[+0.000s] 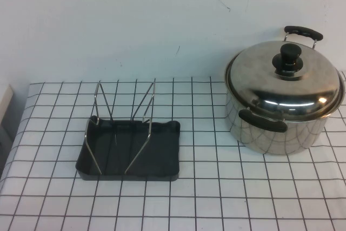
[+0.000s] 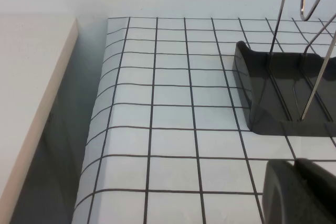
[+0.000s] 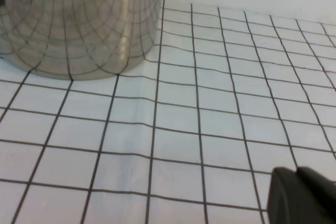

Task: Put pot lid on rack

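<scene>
The pot lid [image 1: 284, 82], shiny domed steel with a black knob [image 1: 292, 58], sits on the deep steel pot [image 1: 278, 131] at the back right of the table. The rack [image 1: 130, 150], wire uprights on a dark grey tray, stands left of centre. Neither gripper shows in the high view. In the left wrist view my left gripper [image 2: 295, 167] is shut and empty, low over the checked cloth, a little short of the rack's tray [image 2: 273, 93]. In the right wrist view my right gripper [image 3: 297, 174] is shut and empty over the cloth, well apart from the pot [image 3: 79, 24].
The table has a white cloth with a black grid [image 1: 216, 198]. Its left edge drops off beside a beige counter [image 2: 26, 103]. A pale wall stands behind the table. The pot has black side handles [image 1: 262, 120].
</scene>
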You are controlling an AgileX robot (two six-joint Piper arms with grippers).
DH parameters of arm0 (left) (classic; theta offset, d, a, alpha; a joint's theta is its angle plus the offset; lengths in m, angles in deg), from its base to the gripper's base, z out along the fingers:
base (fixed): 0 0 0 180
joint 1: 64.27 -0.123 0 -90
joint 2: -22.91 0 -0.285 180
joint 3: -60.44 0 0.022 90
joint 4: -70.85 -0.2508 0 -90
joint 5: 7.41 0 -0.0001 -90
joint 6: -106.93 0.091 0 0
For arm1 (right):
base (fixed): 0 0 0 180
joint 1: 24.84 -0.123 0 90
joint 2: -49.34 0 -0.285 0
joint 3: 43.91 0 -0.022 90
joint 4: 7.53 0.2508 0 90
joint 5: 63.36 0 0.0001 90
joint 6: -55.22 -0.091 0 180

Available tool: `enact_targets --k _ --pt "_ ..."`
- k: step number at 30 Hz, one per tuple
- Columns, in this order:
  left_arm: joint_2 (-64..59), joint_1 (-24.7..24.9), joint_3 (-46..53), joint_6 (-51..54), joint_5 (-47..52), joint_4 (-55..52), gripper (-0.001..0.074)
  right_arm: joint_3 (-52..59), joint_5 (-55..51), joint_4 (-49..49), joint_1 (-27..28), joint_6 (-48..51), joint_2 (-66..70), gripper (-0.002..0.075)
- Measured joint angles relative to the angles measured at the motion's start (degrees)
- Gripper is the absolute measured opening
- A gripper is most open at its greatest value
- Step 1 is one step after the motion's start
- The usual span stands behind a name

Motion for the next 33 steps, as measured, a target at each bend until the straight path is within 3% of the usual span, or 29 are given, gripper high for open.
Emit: enact_targets --k 11,25,33 --pt "0.00 0.00 0.32 0.00 -5.09 -0.22 -0.0003 0.12 3.84 -0.23 0.00 0.00 0.00 -0.0003" --pt "0.00 0.00 0.32 0.00 -34.84 -0.27 -0.0003 0.12 40.49 -0.44 0.00 0.00 0.00 -0.0003" --pt "0.00 0.00 0.32 1.70 -41.27 -0.27 -0.0003 0.12 45.96 -0.44 0.00 0.00 0.00 -0.0003"
